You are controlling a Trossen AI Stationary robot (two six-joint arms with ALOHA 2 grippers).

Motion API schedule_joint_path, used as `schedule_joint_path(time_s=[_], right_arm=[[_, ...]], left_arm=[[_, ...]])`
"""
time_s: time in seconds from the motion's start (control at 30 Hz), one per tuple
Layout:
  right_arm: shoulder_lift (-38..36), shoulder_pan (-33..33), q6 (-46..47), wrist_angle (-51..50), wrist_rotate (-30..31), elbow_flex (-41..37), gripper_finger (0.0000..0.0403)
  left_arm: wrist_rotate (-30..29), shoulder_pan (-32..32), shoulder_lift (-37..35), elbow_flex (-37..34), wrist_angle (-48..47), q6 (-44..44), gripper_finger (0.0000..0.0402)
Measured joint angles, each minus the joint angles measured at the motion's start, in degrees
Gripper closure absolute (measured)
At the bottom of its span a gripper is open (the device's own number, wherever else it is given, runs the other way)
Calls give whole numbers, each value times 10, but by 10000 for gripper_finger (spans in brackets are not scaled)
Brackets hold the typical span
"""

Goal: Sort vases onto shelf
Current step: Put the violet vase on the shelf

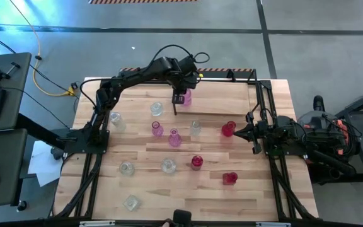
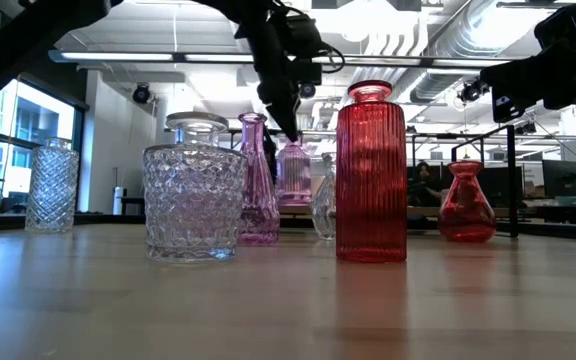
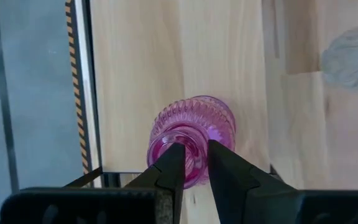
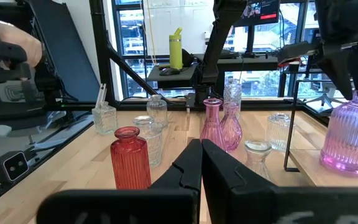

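Observation:
A pink ribbed vase [image 1: 183,98] stands upright on its base on the top board of the shelf [image 1: 222,102], near the board's left end; it also shows in the right wrist view [image 4: 352,140]. My left gripper [image 3: 196,165] points steeply down at the vase's mouth, with a narrow gap between its fingers. Several clear, pink and red vases stand on the table in front of the shelf. My right gripper [image 4: 201,158] rests shut at the table's right side, level, touching nothing. My left gripper comes from above at the pink vase's mouth [image 3: 194,152]. One finger [image 3: 169,171] lies over the opening and the other [image 3: 225,174] over the rim's outer side. I cannot tell whether either finger touches the glass. The vase stands upright on the shelf board.
In front of the shelf stand two pink vases [image 1: 157,129] [image 1: 174,137], a clear one [image 1: 195,128] and a red one [image 1: 228,129]. Nearer stand red vases [image 1: 196,162] [image 1: 230,178] and clear ones [image 1: 126,168] [image 1: 168,166] [image 1: 131,202]. The shelf's thin black post [image 4: 289,124] rises beside the pink vase.

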Motion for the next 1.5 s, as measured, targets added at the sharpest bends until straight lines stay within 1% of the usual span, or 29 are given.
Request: schedule_joint_path(time_s=[0.37, 0.6, 0.9, 1.0, 1.13, 1.2, 1.37, 1.5], right_arm=[[0, 0, 0, 0, 0, 0, 402], [0, 0, 0, 0, 0, 0, 402], [0, 0, 0, 0, 0, 0, 402], [0, 0, 0, 0, 0, 0, 402], [0, 0, 0, 0, 0, 0, 402], [0, 0, 0, 0, 0, 0, 402], [0, 0, 0, 0, 0, 0, 402], [0, 0, 0, 0, 0, 0, 402]], left_arm=[[-18, -4, -9, 0, 5, 9, 341], [-78, -13, -9, 0, 17, 20, 341], [-80, -15, -21, 7, 26, 19, 341], [-62, -20, -23, 21, 30, 13, 341], [5, -34, -24, 40, 18, 10, 346], [9, -41, -24, 41, 16, 7, 356], [15, -45, -24, 41, -12, -15, 396], [19, -43, -18, 40, -24, -36, 399]])
